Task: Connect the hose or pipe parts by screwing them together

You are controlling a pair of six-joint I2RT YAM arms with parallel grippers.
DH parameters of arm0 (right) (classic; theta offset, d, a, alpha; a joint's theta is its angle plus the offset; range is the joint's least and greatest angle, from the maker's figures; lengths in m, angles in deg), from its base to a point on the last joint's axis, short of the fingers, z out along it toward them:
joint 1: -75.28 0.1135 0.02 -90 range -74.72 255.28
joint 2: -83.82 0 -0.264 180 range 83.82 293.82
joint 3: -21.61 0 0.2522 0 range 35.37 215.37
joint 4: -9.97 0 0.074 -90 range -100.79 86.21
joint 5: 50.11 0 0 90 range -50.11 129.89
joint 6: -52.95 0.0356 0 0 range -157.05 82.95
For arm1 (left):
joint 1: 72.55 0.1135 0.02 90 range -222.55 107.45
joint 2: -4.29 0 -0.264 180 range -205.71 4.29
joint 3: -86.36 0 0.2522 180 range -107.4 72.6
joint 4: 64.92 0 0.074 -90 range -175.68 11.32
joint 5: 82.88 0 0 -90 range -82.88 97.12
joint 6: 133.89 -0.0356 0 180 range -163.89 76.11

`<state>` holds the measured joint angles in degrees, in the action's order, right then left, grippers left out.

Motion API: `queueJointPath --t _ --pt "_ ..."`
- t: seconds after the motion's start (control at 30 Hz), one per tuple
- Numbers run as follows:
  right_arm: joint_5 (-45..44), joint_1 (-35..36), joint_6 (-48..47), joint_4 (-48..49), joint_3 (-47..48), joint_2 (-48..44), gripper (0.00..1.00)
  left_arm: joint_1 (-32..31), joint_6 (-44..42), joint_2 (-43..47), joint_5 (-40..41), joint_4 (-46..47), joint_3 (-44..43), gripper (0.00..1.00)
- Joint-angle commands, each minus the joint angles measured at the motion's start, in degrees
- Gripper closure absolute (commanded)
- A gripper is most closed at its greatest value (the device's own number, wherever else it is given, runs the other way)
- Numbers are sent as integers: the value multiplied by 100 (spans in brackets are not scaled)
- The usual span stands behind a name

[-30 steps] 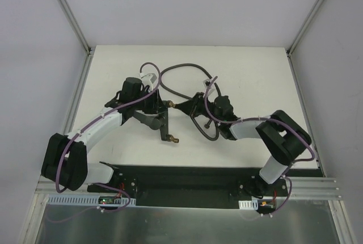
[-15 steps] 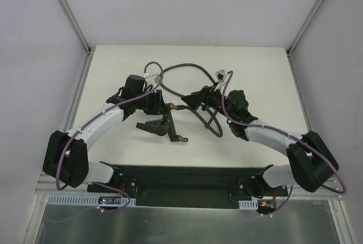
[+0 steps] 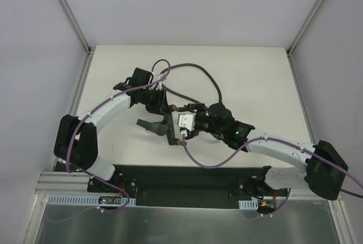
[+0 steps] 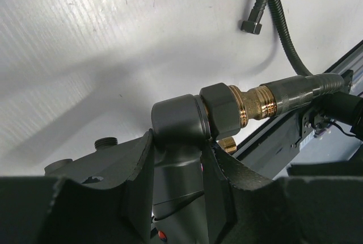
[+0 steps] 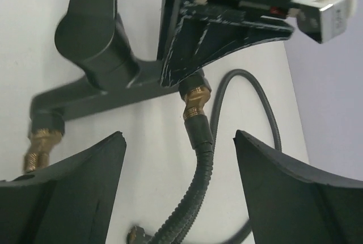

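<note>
While the left claw (image 4: pixel 177 159) clamps the black T-fitting (image 4: pixel 180 120), the hose (image 4: pixel 295 88) end looks threaded onto its brass tip (image 4: pixel 255 102). The right claw (image 5: pixel 178 159) stands wide, holding nothing; final tightening may remain

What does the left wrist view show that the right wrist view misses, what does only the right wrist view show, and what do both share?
Only the left wrist view shows the black rail at the edge of the table. Only the right wrist view shows the right gripper, open and holding nothing. Both show the left gripper clamped on the dark fitting, and the hose joined to the fitting's brass thread.
</note>
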<state>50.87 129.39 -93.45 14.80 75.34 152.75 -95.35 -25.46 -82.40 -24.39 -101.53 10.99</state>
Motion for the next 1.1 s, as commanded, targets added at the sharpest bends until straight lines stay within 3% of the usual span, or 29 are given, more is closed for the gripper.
queueJointPath --t 0.0,0.13,0.47,0.57,0.6,0.67,0.77,0.83,0.9,1.07 --pt "-737 188 -1785 -698 468 331 22 13 -24 65 -549 -255 -475 100" --pt "-1246 337 -2173 -699 582 726 29 13 -86 4 -593 -387 -537 100" --pt "-1415 452 -2490 -778 969 1386 43 13 -244 -242 -769 -729 -827 100" --pt "-1423 469 -2437 -778 1092 1536 55 13 -279 -234 -769 -782 -871 100" --pt "-1424 469 -2393 -787 1118 1580 67 13 -288 -216 -761 -774 -871 100" --pt "-1458 487 -2236 -787 1206 1676 76 13 -288 -172 -708 -773 -880 100" --pt "-1424 469 -1543 -717 1338 1721 86 13 -323 -76 -611 -712 -880 100" --pt "-1301 365 -507 -672 1443 1756 94 13 -209 20 -663 -301 -713 100" --pt "-740 224 197 -638 1531 1791 99 22 -95 4 -743 -71 -677 100" --pt "321 -233 2271 -86 1436 1949 99 13 -7 161 -655 307 -599 100"
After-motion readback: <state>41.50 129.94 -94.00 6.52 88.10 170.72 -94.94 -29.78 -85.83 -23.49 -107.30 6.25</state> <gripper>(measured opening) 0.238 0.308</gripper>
